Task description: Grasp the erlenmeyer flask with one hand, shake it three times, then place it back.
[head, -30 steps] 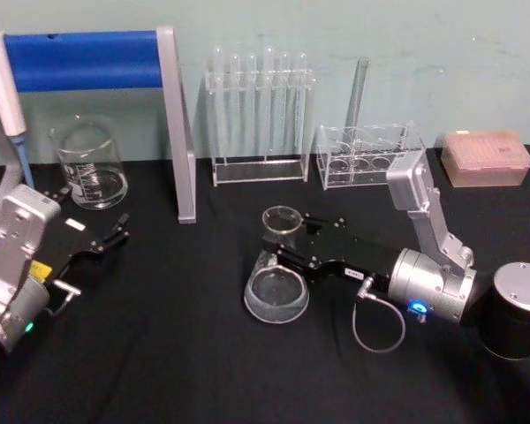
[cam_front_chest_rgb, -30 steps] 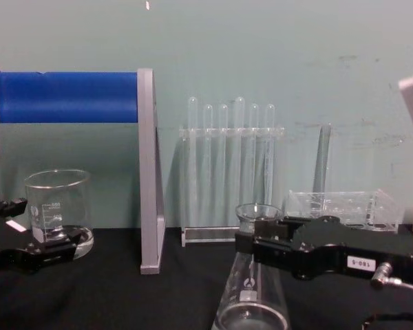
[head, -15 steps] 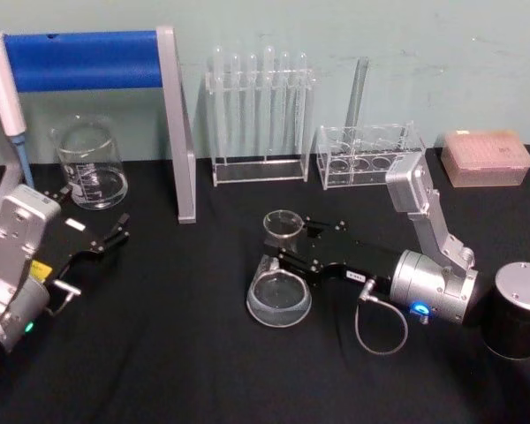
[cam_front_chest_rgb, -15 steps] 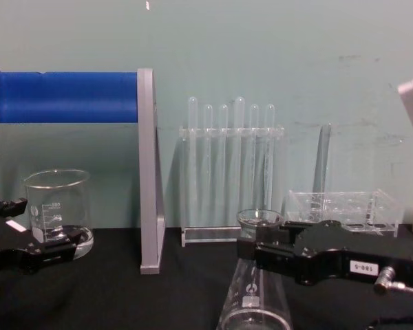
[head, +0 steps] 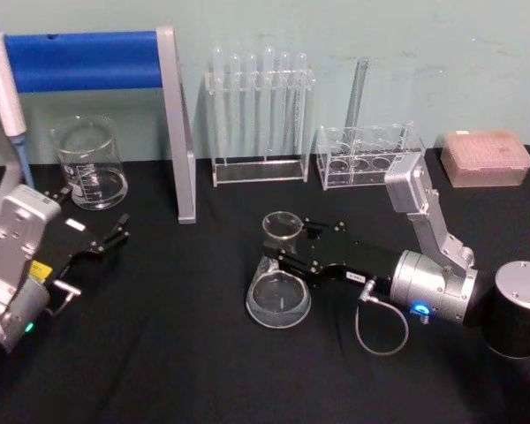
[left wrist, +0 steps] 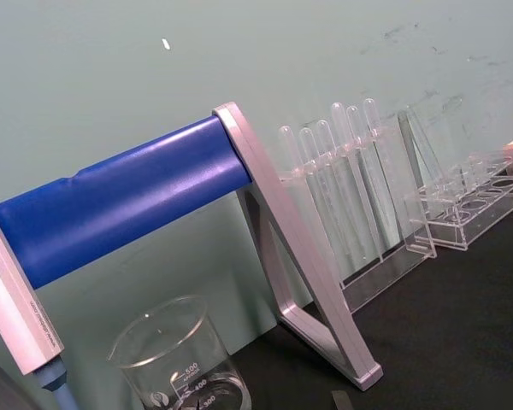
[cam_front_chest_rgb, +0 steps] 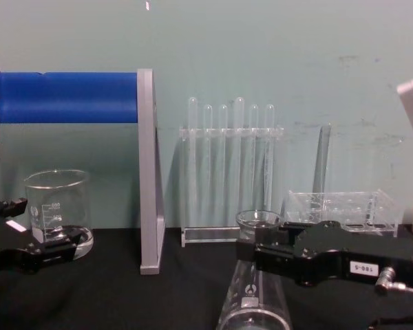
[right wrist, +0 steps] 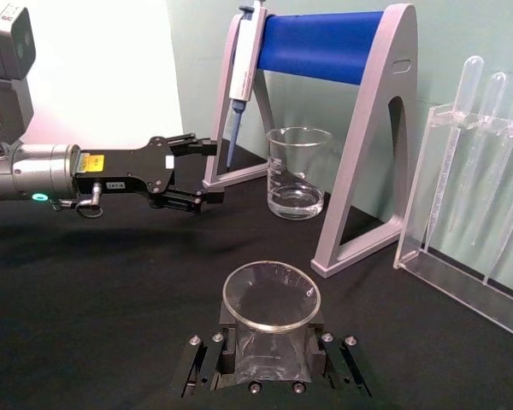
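Flask: the clear cone-shaped flask (head: 277, 281) sits between the fingers of the right claw (head: 281, 247), gripped at its narrow neck, with the rim just above them and the wide base below.
Right claw: clamped on the flask's neck, one finger on each side; the arm reaches in from the robot's right.
Long axis: near upright, mouth up, with a slight lean; it crosses the fingers at right angles.
Base: whether it rests on the black bench (head: 177, 353) or hangs just over it cannot be told.
Nearer arm: the right one, which has the grip. The left claw (head: 115, 234) lies well to the left of the right claw, fingers apart and holding nothing.
Flask contents: looks empty.
Beaker (head: 90, 165): just beyond the left claw's tips; it may hold a shallow layer of clear liquid.
Test tubes (head: 258, 106): upright in their rack beyond the right claw, toward the wall; they appear empty.
Step judged: the flask is still gripped; if it is already set down, opening the claw to let it go comes next, and if not, setting it down comes first.
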{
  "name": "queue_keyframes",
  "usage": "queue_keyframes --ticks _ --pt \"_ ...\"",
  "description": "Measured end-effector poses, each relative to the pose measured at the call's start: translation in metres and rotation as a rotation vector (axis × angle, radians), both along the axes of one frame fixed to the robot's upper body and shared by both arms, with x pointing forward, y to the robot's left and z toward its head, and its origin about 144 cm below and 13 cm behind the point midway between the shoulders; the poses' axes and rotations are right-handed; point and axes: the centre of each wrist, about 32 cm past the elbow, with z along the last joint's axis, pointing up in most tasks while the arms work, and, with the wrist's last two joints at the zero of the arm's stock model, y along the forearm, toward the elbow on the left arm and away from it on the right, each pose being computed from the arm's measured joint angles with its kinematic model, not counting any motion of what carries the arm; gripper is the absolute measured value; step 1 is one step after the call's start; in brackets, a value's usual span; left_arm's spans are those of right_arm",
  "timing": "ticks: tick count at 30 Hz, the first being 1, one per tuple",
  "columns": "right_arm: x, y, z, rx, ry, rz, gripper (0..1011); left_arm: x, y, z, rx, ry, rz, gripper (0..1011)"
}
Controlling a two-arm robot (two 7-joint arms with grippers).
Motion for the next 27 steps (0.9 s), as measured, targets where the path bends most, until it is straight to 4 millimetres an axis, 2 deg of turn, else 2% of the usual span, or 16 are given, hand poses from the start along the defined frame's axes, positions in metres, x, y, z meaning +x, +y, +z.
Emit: queue_keyframes --ticks 16,19,23,26,27 --pt "-0.0002 0.0003 -0.0001 0.001 0.001 -0.003 451 0.0 0.0 0.0 0.0 0.0 0.0 1001" --pt "-0.0003 0.0002 -0.0003 -0.001 0.004 -0.004 521 0.0 0.0 0.0 0.0 0.0 0.0 1001" --pt "-0.0003 0.0003 -0.0003 -0.001 0.004 -0.004 685 0.0 0.0 0.0 0.0 0.0 0.0 1001" --pt "-0.0004 0.0003 -0.0003 -0.001 0.003 -0.005 742 0.0 0.0 0.0 0.0 0.0 0.0 1001" --pt "-0.0003 0.0003 -0.0003 -0.001 0.003 -0.005 796 0.0 0.0 0.0 0.0 0.0 0.0 1001"
